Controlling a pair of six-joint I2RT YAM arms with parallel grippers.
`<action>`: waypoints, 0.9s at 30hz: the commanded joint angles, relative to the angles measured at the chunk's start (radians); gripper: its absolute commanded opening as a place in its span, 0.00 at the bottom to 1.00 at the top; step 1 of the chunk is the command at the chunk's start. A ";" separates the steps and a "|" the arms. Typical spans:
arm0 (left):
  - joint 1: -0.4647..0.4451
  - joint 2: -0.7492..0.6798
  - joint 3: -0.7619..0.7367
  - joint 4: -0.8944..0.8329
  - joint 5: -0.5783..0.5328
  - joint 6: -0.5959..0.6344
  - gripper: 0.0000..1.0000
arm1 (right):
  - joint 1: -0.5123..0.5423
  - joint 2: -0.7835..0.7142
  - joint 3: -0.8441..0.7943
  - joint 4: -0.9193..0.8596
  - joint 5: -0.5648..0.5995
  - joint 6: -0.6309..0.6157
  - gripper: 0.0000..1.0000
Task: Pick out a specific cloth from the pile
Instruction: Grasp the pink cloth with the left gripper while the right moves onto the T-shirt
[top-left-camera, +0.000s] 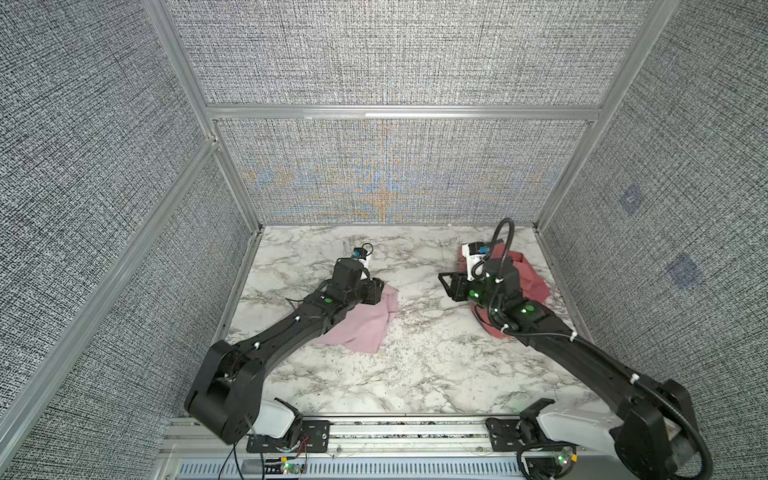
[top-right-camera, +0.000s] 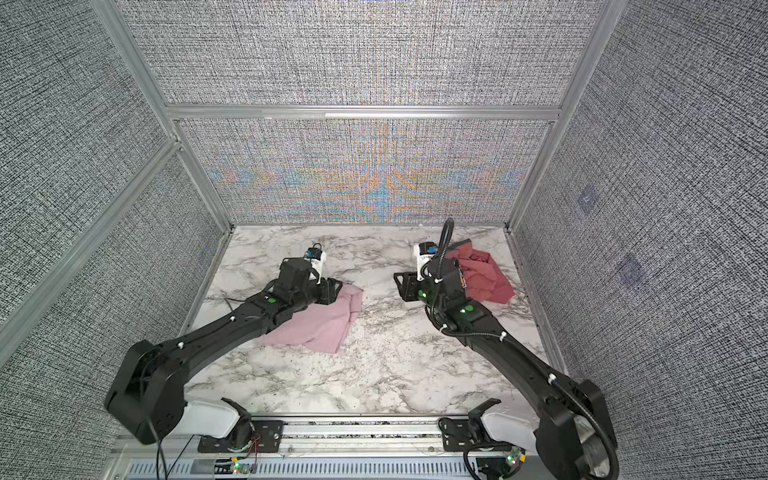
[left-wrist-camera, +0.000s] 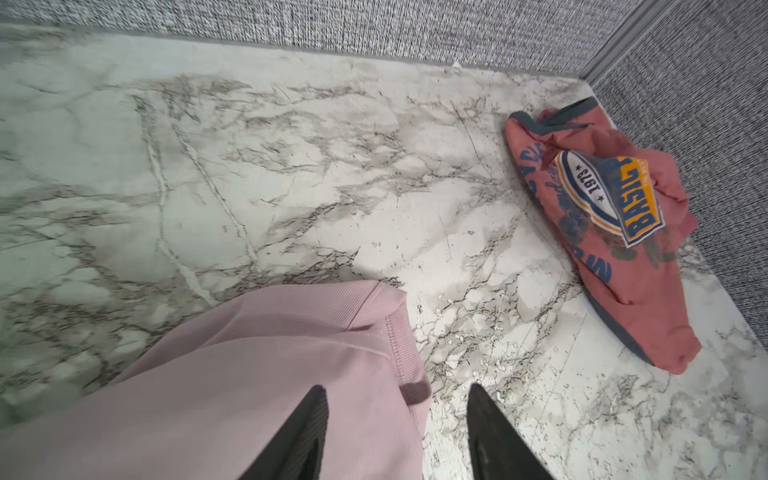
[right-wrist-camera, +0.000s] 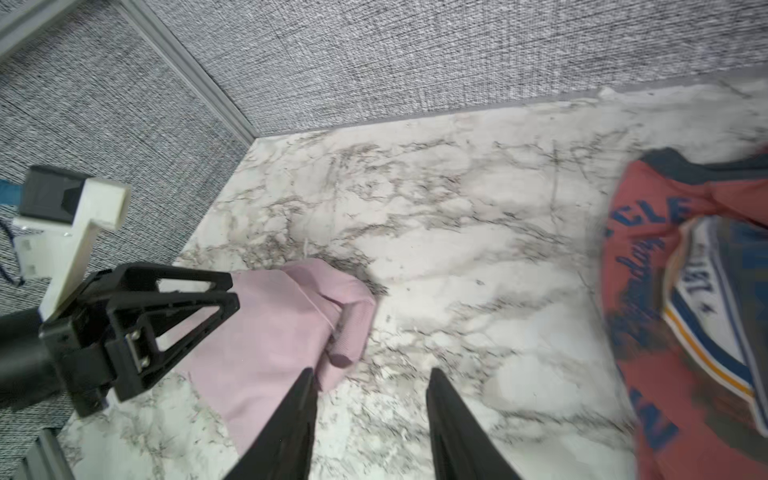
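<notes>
Cloth, place: the cloth (top-left-camera: 361, 328) lies spread and rumpled on the marble surface (top-left-camera: 415, 365), left of the middle in both top views. My left arm partly covers it.
Other garment: the salmon-red T-shirt (left-wrist-camera: 623, 257) with the blue and orange badge lies bunched at the far right corner, against the wall. It is well apart from the cloth, so the two garments do not lie heaped as a pile.
Cloth, handling: it is a plain pale pink, finely ribbed knit. I judge it light, limp and not slippery. It should drape and trail when lifted, and nothing in it is stiff or fragile.
Where to take hold: the far right corner of the cloth (left-wrist-camera: 249, 374), where a stitched hem folds over itself into a thicker roll. A pinch from above on that doubled edge should hold better than one on a single flat layer.
Left pincer: my left pincer (left-wrist-camera: 395, 386) has its jaws apart and clamps nothing. It is well above that folded corner, with one finger over the pink fabric and the other over bare marble, and the hem edge runs between them. Neither finger touches the cloth.
Right pincer: my right pincer (right-wrist-camera: 372, 370) has its jaws apart and is empty. It hangs over bare marble between the two garments, and the T-shirt is beside it.
Judgement: the cloth is already separate and lying flat.
</notes>
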 joint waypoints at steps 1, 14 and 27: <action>-0.012 0.088 0.067 0.020 0.006 -0.002 0.55 | -0.014 -0.061 -0.049 -0.027 0.061 -0.010 0.46; -0.062 0.383 0.296 -0.115 -0.098 0.053 0.50 | -0.045 -0.047 -0.062 0.028 0.036 -0.015 0.45; -0.072 0.523 0.390 -0.171 -0.166 0.078 0.52 | -0.059 -0.008 -0.066 0.053 -0.005 -0.008 0.45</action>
